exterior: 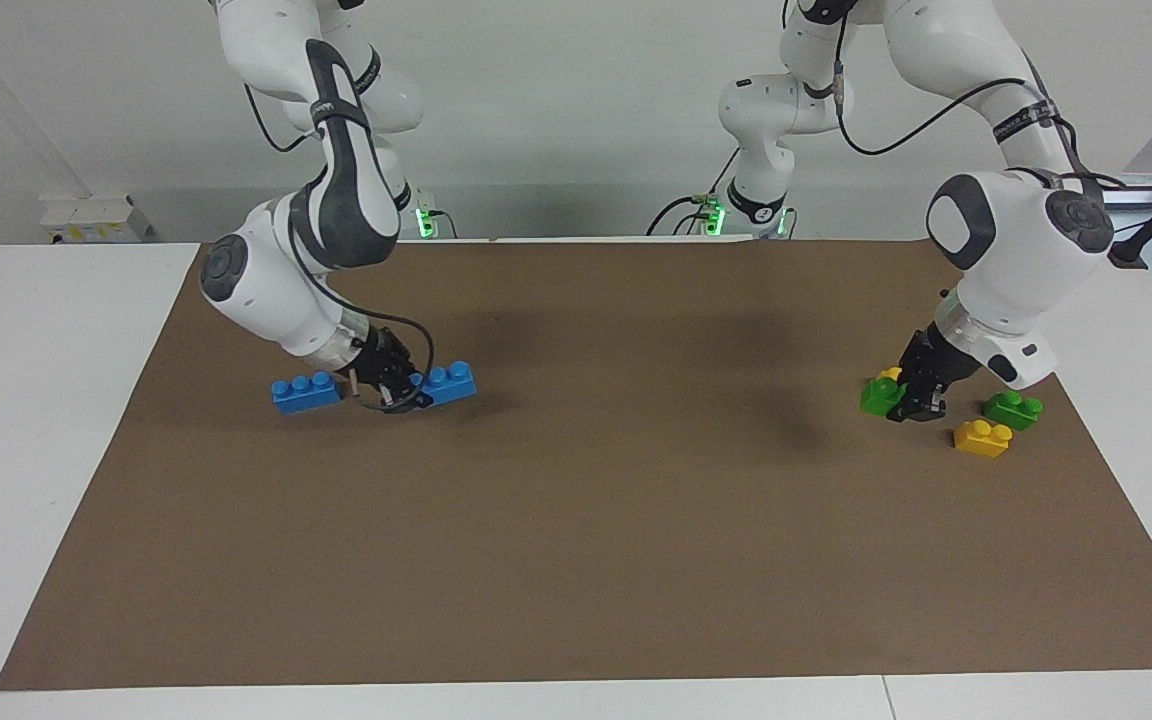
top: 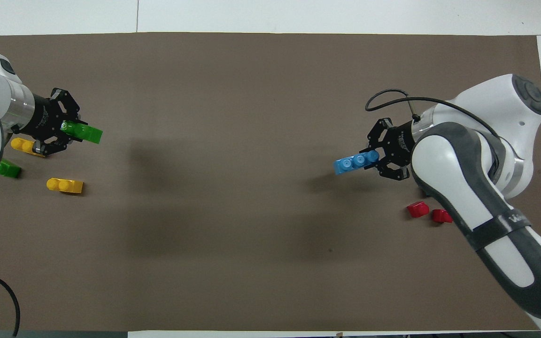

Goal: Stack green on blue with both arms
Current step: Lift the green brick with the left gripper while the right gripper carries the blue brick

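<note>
My right gripper (exterior: 404,393) is shut on one end of a blue three-stud brick (exterior: 448,382) and holds it well above the brown mat (exterior: 596,480). The held brick also shows in the overhead view (top: 355,164), sticking out of the right gripper (top: 374,158). A second blue brick (exterior: 306,392) lies on the mat beside it, hidden under the arm in the overhead view. My left gripper (exterior: 908,398) is shut on a green two-stud brick (exterior: 877,396), well above the mat. It shows from above too (top: 66,126), with the green brick (top: 85,133). A second green brick (exterior: 1013,410) (top: 7,169) lies loose.
Two yellow bricks lie by the left gripper: one (exterior: 982,437) (top: 65,185) on the open mat, one (exterior: 891,374) (top: 23,145) partly under the gripper. Two small red pieces (top: 417,209) (top: 442,216) lie beside the right arm.
</note>
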Tool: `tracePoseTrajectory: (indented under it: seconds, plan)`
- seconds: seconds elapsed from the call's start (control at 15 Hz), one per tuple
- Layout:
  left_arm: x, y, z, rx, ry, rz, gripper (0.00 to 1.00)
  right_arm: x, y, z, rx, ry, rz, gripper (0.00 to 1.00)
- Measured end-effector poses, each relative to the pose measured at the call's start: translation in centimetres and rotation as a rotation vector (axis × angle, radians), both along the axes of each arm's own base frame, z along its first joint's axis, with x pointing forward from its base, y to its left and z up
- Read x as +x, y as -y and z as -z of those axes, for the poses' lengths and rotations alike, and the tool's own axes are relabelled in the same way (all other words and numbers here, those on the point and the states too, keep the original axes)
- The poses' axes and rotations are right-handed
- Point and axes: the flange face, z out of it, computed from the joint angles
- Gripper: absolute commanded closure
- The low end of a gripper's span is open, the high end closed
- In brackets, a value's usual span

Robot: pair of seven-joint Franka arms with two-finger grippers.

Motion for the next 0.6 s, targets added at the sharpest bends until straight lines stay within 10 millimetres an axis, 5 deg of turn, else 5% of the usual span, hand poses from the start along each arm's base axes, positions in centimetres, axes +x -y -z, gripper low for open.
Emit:
tracePoseTrajectory:
  seconds: [0.27,0.6]
  plan:
    - [-1.5,5.5,-1.7,-0.002,-0.036,-0.173,1.0,-1.6,-5.7,-1.2,-0.013,-0.019,0.017,1.0]
    - [-3.9,13.7,-0.8,0.011,-0.08,-0.245,1.0,-3.8,-12.8,-1.8,-0.017,0.008,-0.005,1.0]
